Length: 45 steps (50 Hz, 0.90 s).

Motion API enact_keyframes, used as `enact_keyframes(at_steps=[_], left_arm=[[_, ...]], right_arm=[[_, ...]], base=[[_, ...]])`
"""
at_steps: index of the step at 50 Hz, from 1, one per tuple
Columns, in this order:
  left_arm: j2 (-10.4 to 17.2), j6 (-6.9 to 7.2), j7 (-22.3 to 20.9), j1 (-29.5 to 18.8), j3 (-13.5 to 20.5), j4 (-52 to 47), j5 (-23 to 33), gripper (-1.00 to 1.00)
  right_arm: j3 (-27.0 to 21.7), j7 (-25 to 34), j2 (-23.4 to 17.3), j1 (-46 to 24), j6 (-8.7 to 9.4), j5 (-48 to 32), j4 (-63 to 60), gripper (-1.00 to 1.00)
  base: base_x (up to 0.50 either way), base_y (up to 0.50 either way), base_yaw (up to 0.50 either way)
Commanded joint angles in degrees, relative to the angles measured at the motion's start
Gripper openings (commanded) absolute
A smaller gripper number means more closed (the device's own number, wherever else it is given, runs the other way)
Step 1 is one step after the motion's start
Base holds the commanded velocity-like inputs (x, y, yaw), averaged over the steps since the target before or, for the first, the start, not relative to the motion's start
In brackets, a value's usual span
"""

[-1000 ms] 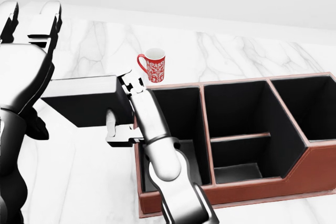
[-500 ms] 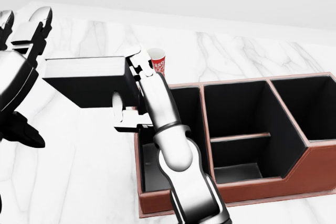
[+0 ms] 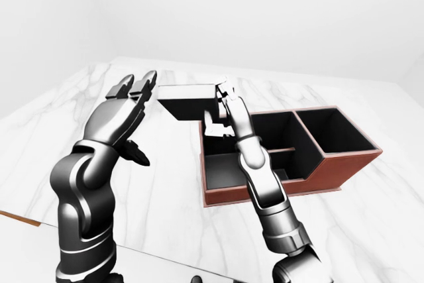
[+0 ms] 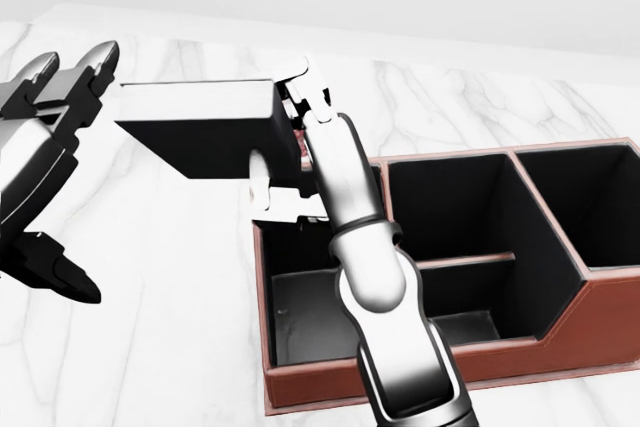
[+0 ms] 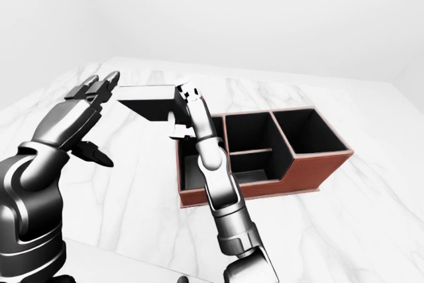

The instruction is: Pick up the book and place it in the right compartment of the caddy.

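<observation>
Three black compartments divide the brown caddy (image 4: 600, 312) on the marble table (image 4: 180, 347) at the head view's lower right. Upper left of centre, the dark book (image 4: 205, 132) hangs in the air, the right hand (image 4: 285, 152) clamped on its right end. The left hand (image 4: 45, 137) stands spread just beside its left end.

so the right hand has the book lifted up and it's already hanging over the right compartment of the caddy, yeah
Not quite. The right hand does hold the book lifted, but the head view shows it up and to the left of the caddy, just past its left compartment, over the marble table. The right compartment sits at the far right of that view, with nothing above it.
</observation>
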Motion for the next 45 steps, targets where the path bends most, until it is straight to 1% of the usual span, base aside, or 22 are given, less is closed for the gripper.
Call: enact_keyframes(at_steps=[1, 10, 19, 24, 25, 28, 33, 36, 38, 40, 42, 45], left_arm=[[2.94, 0.0, 0.0, -1.04, 1.74, 0.91, -3.57, 1.0], [4.14, 0.0, 0.0, -1.65, 2.2, 0.18, -4.38, 1.0], [4.23, 0.0, 0.0, -0.98, 2.71, 0.84, -6.43, 1.0], [3.75, 0.0, 0.0, -1.31, 2.88, 1.31, -8.56, 1.0], [3.26, 0.0, 0.0, -1.36, 3.04, 1.47, -9.43, 1.0], [2.92, 0.0, 0.0, -1.22, 2.9, 1.36, -11.56, 1.0], [2.0, 0.0, 0.0, -0.95, 3.86, 3.93, -17.9, 1.0], [2.07, 0.0, 0.0, 0.35, 3.11, 4.05, -20.56, 1.0], [0.94, 0.0, 0.0, 1.29, 3.15, 5.04, -23.03, 1.0], [0.94, 0.0, 0.0, 1.78, 2.8, 5.65, -24.46, 1.0], [0.11, 0.0, 0.0, 2.16, 3.29, 5.97, -27.36, 1.0], [0.08, 0.0, 0.0, 3.33, 2.93, 7.26, -29.41, 1.0]], right_arm=[[-1.75, -0.88, -1.38, -0.58, 0.0, 1.33, -2.86, -1.0], [-2.76, -0.94, -2.71, -0.24, 0.0, 1.99, -2.67, -1.0], [-4.08, -0.6, -4.43, -0.06, 0.0, 2.67, -3.6, -1.0], [-5.11, -0.28, -5.71, -0.32, 0.0, 3.18, -4.9, -1.0], [-5.45, -0.11, -6.08, -0.39, 0.0, 3.27, -5.65, -1.0], [-5.96, 0.02, -6.79, -0.48, 0.0, 3.49, -6.5, -1.0], [-7.07, 0.36, -8.1, -1.11, 0.0, 3.98, -8.14, -1.0], [-7.4, 0.06, -8.59, -0.57, 0.0, 4.41, -7.62, -1.0], [-7.98, 0.46, -9.14, -1.57, 0.0, 4.61, -9.14, -1.0], [-8.2, 0.48, -9.48, -1.7, 0.0, 4.79, -9.65, -1.0], [-8.58, 0.53, -9.96, -1.85, 0.0, 4.97, -10.25, -1.0], [-8.93, 0.63, -10.5, -2.05, 0.0, 5.21, -10.84, -1.0]], base=[[0.0, 0.0, 0.0], [0.0, 0.0, 0.0], [0.0, 0.0, 0.0], [0.0, 0.0, 0.0], [0.0, 0.0, 0.0], [0.0, 0.0, 0.0], [0.0, 0.0, 0.0], [0.0, 0.0, 0.0], [0.0, 0.0, 0.0], [0.0, 0.0, 0.0], [0.0, 0.0, 0.0], [0.0, 0.0, 0.0]])
